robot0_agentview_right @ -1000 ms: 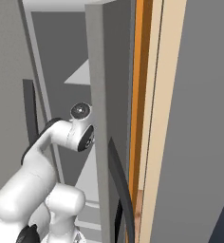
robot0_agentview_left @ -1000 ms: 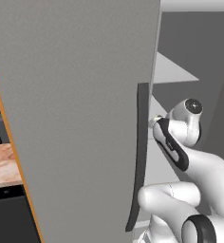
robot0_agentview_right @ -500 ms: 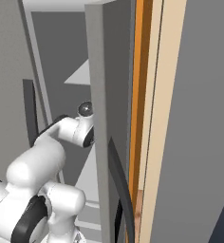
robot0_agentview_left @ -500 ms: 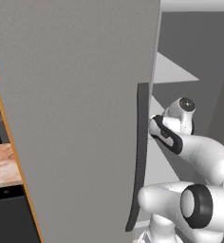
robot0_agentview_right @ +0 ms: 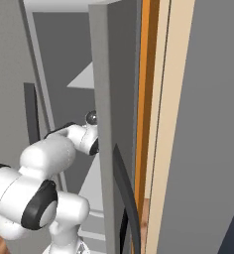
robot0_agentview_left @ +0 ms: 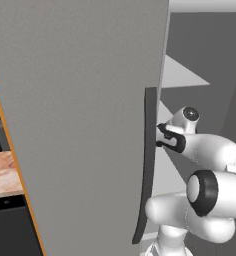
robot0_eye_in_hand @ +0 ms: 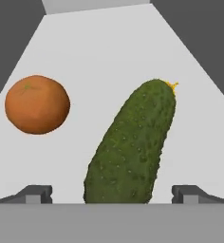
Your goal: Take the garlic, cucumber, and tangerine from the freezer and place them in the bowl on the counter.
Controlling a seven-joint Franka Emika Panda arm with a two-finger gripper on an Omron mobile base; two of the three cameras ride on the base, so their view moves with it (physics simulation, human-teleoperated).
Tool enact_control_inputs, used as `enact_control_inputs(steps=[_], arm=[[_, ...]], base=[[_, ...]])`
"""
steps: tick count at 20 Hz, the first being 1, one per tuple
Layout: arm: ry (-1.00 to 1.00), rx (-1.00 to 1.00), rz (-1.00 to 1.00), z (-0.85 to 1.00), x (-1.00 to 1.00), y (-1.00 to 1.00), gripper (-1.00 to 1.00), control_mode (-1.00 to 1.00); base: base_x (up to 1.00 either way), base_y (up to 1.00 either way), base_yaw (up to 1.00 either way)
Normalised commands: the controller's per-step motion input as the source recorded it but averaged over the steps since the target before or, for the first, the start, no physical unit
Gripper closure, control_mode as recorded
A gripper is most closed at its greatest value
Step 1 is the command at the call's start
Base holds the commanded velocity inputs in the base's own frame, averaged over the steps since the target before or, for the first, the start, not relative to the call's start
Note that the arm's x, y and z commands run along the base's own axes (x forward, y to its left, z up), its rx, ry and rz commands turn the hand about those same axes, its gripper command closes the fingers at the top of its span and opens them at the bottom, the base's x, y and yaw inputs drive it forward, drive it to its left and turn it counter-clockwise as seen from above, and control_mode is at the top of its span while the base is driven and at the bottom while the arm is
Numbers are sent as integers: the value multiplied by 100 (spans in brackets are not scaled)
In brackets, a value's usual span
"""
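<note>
In the hand view a dark green cucumber (robot0_eye_in_hand: pixel 130 147) lies lengthwise on the freezer's pale grey shelf (robot0_eye_in_hand: pixel 109 52), its near end between my fingertips (robot0_eye_in_hand: pixel 38 193). My gripper (robot0_eye_in_hand: pixel 113 194) is open, one tip on each side of the cucumber, and whether they touch it I cannot tell. The orange tangerine (robot0_eye_in_hand: pixel 37 104) rests on the same shelf to the left, apart from the cucumber. In the left base view my arm (robot0_agentview_left: pixel 190 145) reaches past the open freezer door (robot0_agentview_left: pixel 80 115) into the freezer. A strip of the counter (robot0_agentview_left: pixel 2 172) shows at far left. The garlic and the bowl are out of view.
The door's dark handle strip (robot0_agentview_left: pixel 147 165) hangs close to my wrist. Dark grey freezer walls (robot0_eye_in_hand: pixel 199 33) close in the shelf on both sides. A second grey door edge (robot0_agentview_right: pixel 106 124) and an orange cabinet panel (robot0_agentview_right: pixel 146 99) stand to the arm's right.
My arm has pushed further into the freezer, and its elbow has swung up and closer to the base cameras. The gripper has stayed open.
</note>
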Motion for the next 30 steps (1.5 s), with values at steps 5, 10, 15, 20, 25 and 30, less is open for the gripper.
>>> enact_control_inputs(steps=[5, 10, 15, 20, 25, 30], arm=[[1, 0, 0, -13, 28, -5, -100, -100], [2, 0, 0, -13, 27, -6, -100, -100], [1, 0, 0, -14, 21, -4, 100, -100], [0, 0, 0, -10, 1, -8, 100, -100], [0, 0, 0, -1, -34, -6, 100, -100], [0, 0, 0, 8, -96, -1, 100, -100]], base=[[0, 0, 0], [0, 0, 0], [0, 0, 0], [0, 0, 0], [0, 0, 0], [0, 0, 0]])
